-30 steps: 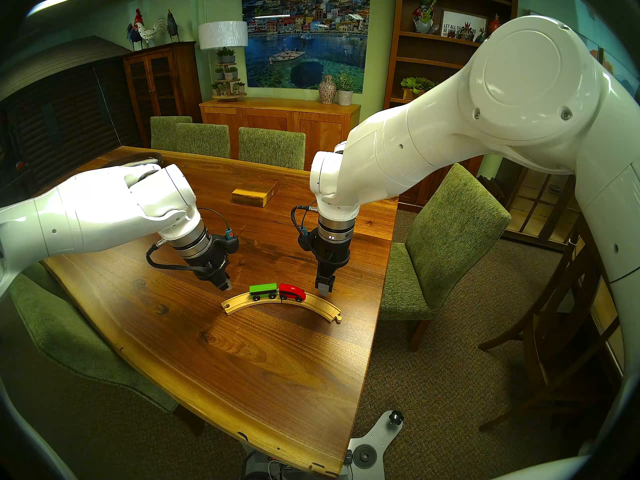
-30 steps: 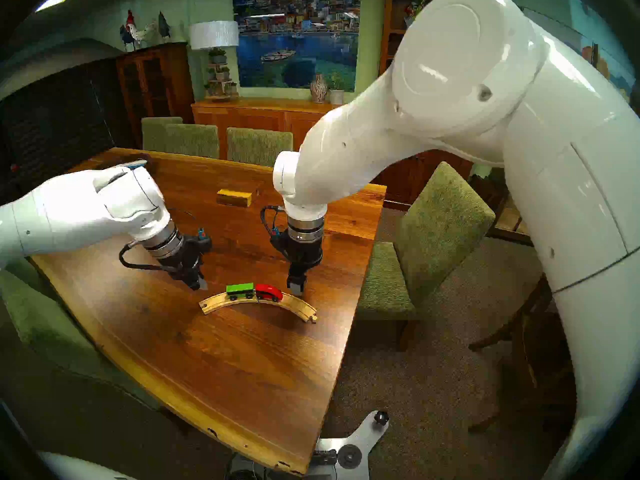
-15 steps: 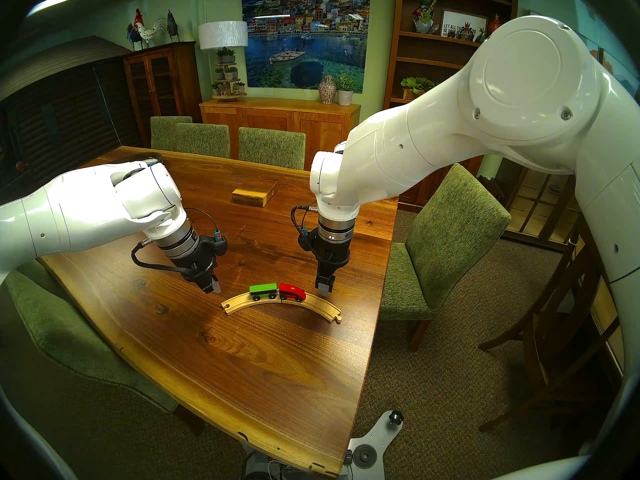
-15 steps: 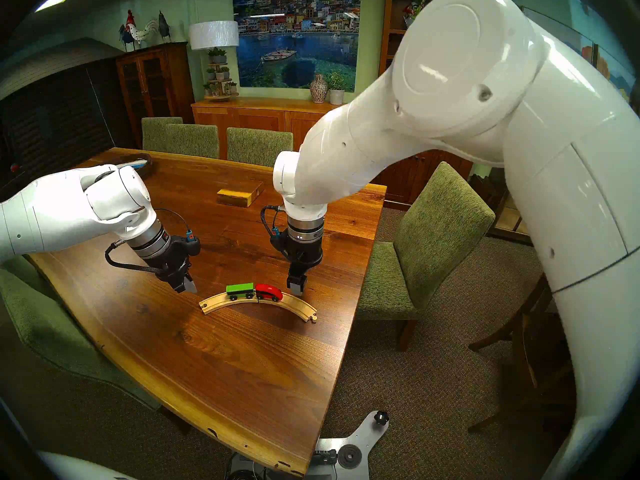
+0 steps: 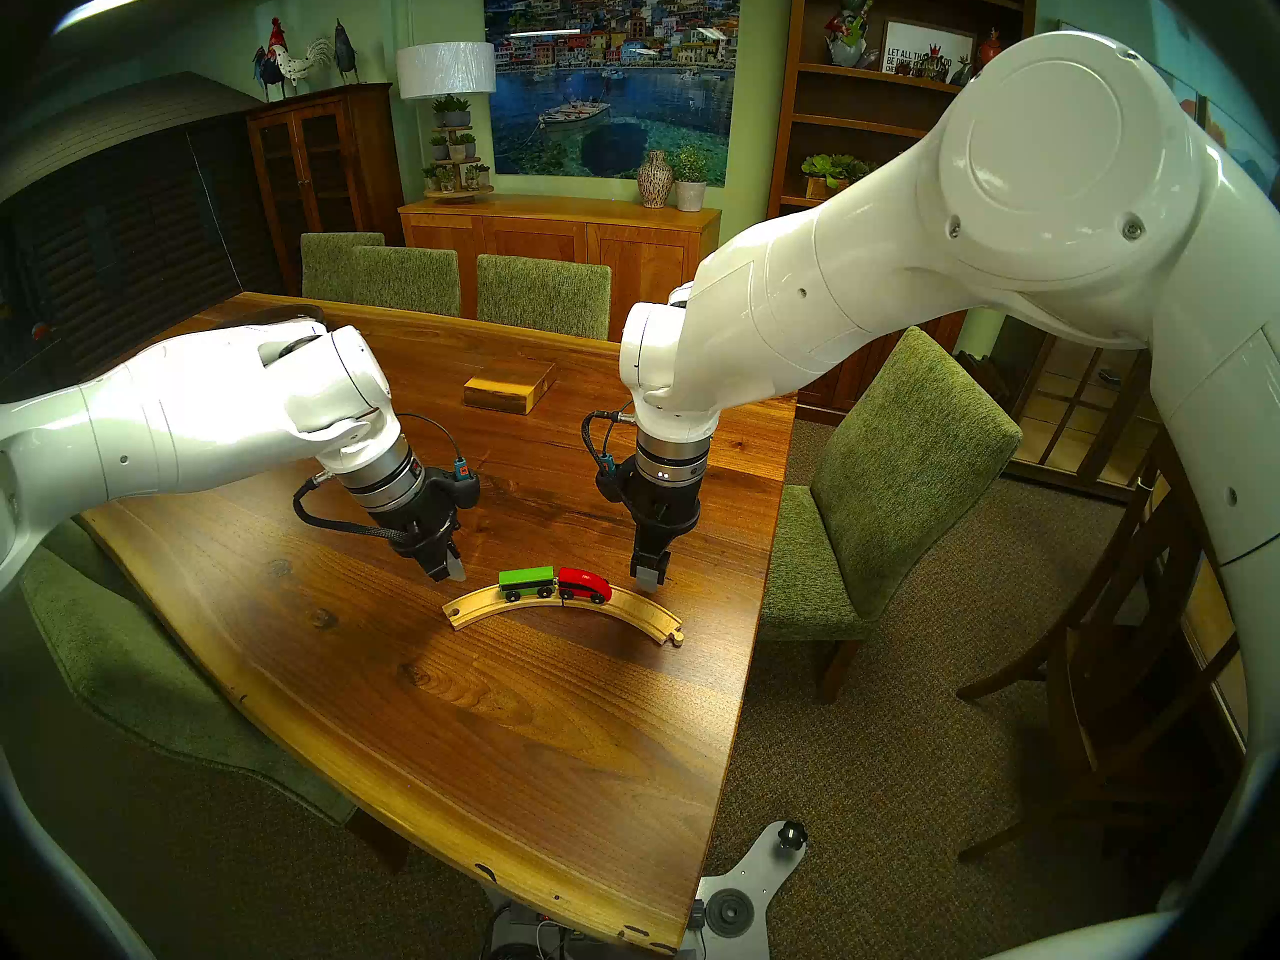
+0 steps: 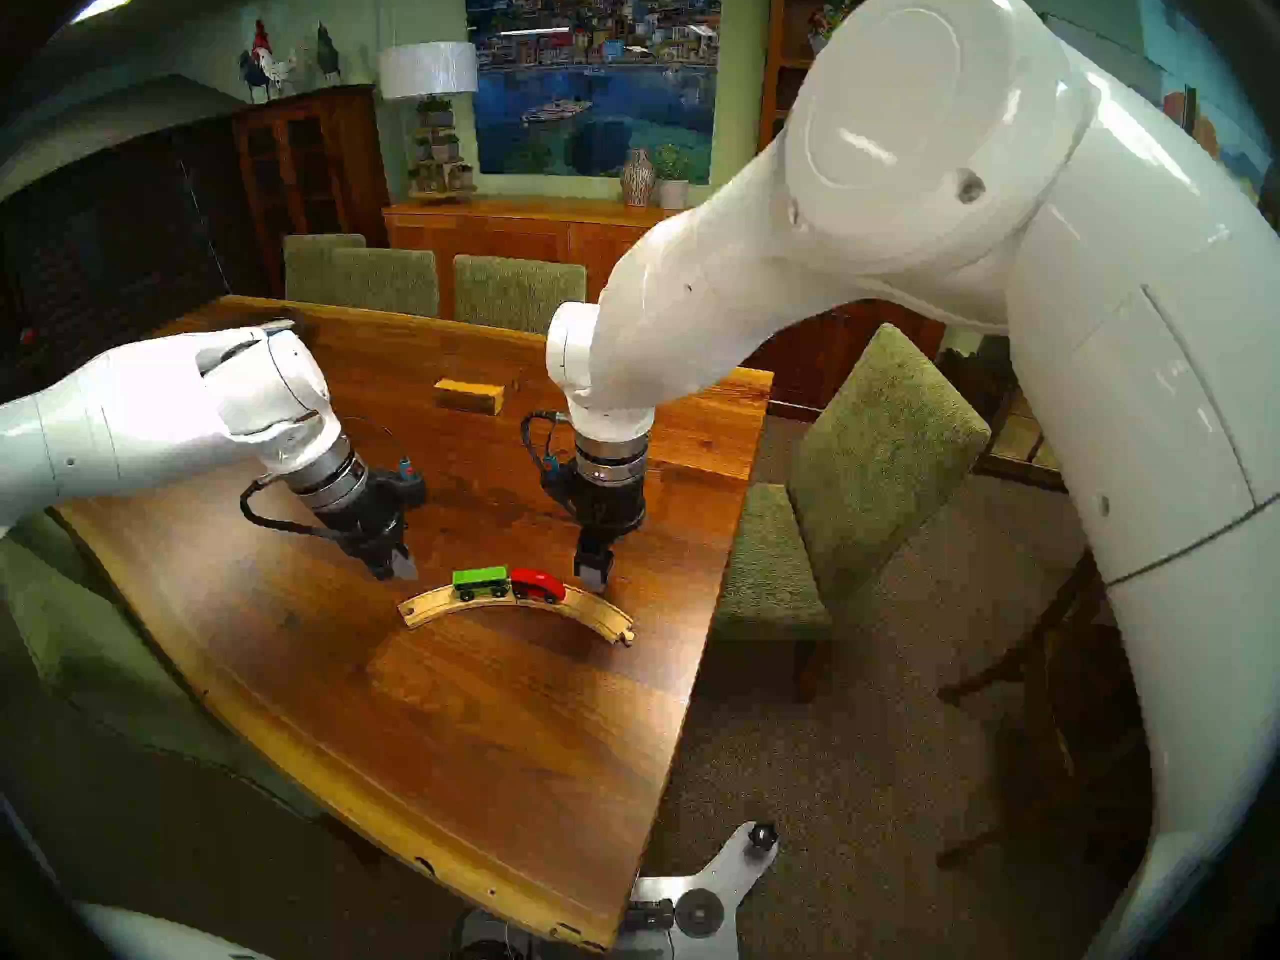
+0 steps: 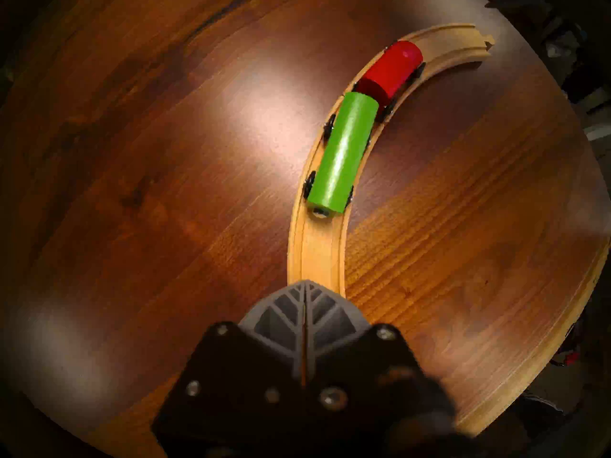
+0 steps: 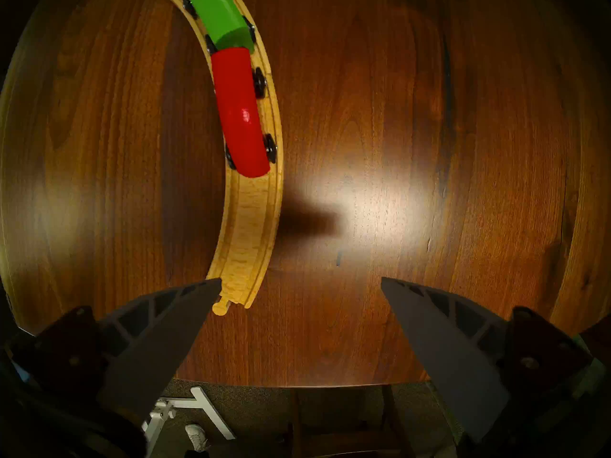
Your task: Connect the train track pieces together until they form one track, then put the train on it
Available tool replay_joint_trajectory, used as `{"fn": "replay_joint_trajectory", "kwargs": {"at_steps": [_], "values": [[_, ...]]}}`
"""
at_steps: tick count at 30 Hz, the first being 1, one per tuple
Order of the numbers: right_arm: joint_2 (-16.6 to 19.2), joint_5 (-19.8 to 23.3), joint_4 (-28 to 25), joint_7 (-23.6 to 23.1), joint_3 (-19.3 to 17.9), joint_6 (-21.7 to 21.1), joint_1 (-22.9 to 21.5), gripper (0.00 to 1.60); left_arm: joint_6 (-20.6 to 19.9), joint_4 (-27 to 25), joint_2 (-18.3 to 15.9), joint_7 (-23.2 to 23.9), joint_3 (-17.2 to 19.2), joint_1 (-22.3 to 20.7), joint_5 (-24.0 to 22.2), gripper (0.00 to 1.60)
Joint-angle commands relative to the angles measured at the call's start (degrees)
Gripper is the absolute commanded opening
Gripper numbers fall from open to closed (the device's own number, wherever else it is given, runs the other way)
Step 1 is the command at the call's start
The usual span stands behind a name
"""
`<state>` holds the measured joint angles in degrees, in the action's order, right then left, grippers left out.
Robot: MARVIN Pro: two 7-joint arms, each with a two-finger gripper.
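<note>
Left gripper (image 5: 450,572) pressed together, empty, hanging over the table (image 5: 485,730) just beyond the socket end of the track (image 5: 562,609); right gripper (image 5: 650,577) spread, empty, beyond the track's other half. Green carriage (image 5: 526,581) and red engine (image 5: 584,584) coupled on the arc's crown, nearer the table's right edge than its left. Wooden block (image 5: 509,386) well apart, toward the far edge.

Head right: same layout, blurred.

Left wrist: fingers (image 7: 287,310) closed flat together above the track's near end (image 7: 317,249); carriage (image 7: 342,153), then engine (image 7: 391,70) farther along, wheels in the grooves.

Right wrist: fingers (image 8: 172,328) wide apart, peg end (image 8: 221,308) just beside the left one; engine (image 8: 243,117) and carriage (image 8: 221,14) up the curve.
</note>
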<state>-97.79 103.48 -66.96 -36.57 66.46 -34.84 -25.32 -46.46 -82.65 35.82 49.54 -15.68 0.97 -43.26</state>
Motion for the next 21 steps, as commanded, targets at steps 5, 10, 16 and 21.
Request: {"fn": "replay_joint_trajectory", "kwargs": {"at_steps": [5,10,16,21], "values": [[0.5,-0.1,0.7,0.1,-0.2,0.1,-1.8,1.60,1.2,3.1,5.0,-0.1,1.2,0.7,-1.0,0.00],[0.5,-0.1,0.7,0.1,-0.2,0.1,-1.8,1.60,1.6,5.3,6.9,0.1,1.4,1.1,-1.4,0.00],[0.5,-0.1,0.7,0.1,-0.2,0.1,-1.8,1.60,2.5,7.9,9.3,-0.2,1.6,2.0,-1.8,0.00],[0.5,-0.1,0.7,0.1,-0.2,0.1,-1.8,1.60,3.1,9.5,10.7,-0.3,1.8,2.4,-2.0,0.00]]}}
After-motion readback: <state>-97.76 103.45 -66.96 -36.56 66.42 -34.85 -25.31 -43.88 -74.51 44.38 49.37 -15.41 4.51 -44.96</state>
